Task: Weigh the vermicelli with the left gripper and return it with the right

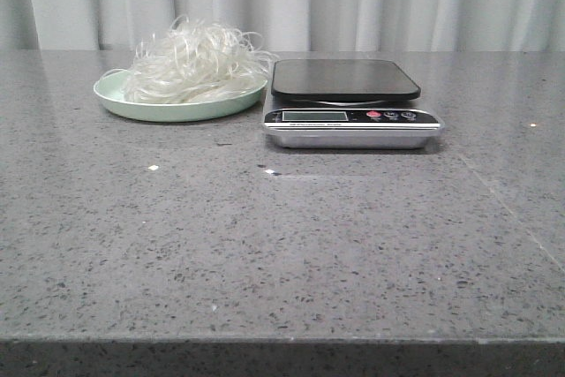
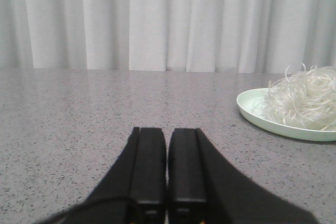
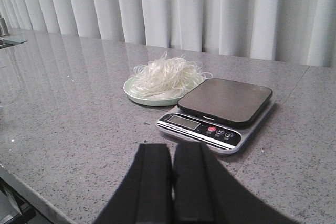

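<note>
Sitting on the grey surface [image 1: 265, 245], the scale [image 1: 351, 112] has its platform bare; just left of it, the pale green plate [image 1: 119, 99] holds the vermicelli [image 1: 194, 64]. Heap looks light, springy, brittle, strands likely to snag and trail; pinch deep into the middle of the mound. Roundish tangle, no clear long axis. Left gripper [image 2: 167, 156] and right gripper [image 3: 172, 174] both pressed together, holding nothing.

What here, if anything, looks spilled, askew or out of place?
Only small things: a few pale flecks lie on the table in front of the plate and scale, perhaps stray bits. The vermicelli sits heaped on the plate.
</note>
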Action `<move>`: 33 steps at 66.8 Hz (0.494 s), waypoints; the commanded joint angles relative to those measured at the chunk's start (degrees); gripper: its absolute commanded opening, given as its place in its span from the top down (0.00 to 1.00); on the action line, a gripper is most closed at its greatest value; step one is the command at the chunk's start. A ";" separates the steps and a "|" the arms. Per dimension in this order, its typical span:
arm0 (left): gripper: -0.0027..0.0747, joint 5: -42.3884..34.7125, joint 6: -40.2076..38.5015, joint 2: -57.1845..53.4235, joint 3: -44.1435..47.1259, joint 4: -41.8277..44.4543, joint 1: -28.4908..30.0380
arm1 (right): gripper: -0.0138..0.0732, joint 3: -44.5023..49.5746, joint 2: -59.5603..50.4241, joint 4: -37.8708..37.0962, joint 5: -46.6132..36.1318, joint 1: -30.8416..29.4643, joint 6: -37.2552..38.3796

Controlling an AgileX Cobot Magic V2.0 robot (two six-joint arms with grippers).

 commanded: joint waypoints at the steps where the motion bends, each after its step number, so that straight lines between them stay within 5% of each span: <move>1: 0.80 -4.76 -0.41 -1.20 0.43 0.12 0.06 | 0.65 -1.39 -0.28 0.22 -4.31 -0.28 -0.50; 26: 0.80 -4.76 -0.41 -1.20 0.43 0.12 0.06 | 0.65 -1.22 -0.28 -0.02 -4.30 -0.68 -0.50; 33: 0.80 -4.76 -0.41 -1.20 0.43 0.12 0.06 | 0.65 -0.40 -0.28 -5.91 -5.98 -5.02 -0.50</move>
